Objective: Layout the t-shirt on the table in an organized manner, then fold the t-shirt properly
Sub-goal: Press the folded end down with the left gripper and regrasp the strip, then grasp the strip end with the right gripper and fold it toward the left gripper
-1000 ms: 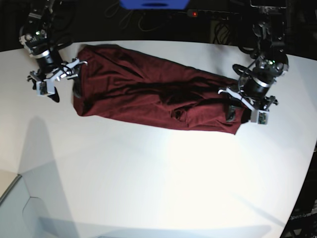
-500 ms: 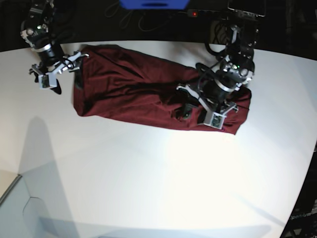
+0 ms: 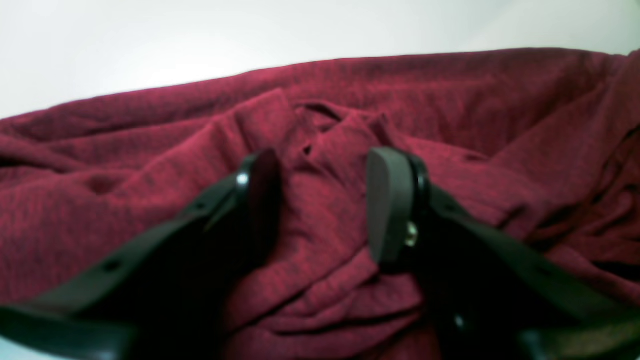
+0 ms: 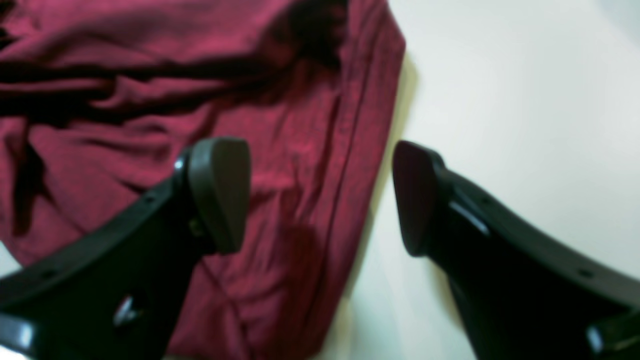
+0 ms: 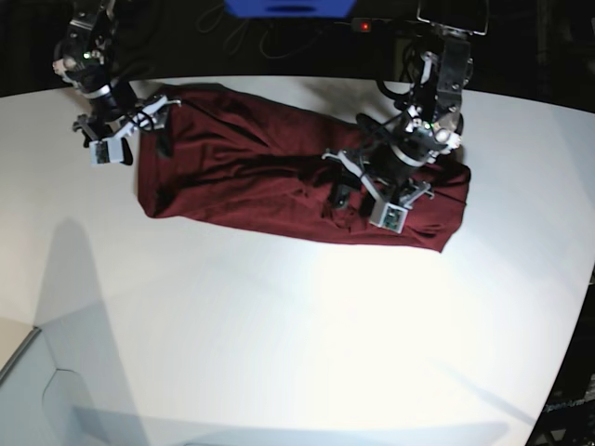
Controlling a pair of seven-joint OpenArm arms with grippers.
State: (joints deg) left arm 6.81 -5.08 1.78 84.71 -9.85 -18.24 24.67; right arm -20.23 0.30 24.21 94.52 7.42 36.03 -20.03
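The dark maroon t-shirt lies as a long rumpled band across the far half of the white table. My left gripper is low over a bunched, creased patch right of the shirt's middle. In the left wrist view the left gripper stands open, its black fingers partly apart with wrinkled t-shirt under and between them. My right gripper hangs at the shirt's left end. In the right wrist view the right gripper is wide open astride the t-shirt edge, one finger over cloth, the other over bare table.
Beyond the table's far edge are a blue object, dark cables and a strip with a red light. The table edge curves down the right side. A pale box corner sits at the bottom left.
My left arm has swung from the shirt's right end inward to the bunched folds near the middle. The right gripper has shifted slightly toward the shirt's far left corner. The shirt lies much as before.
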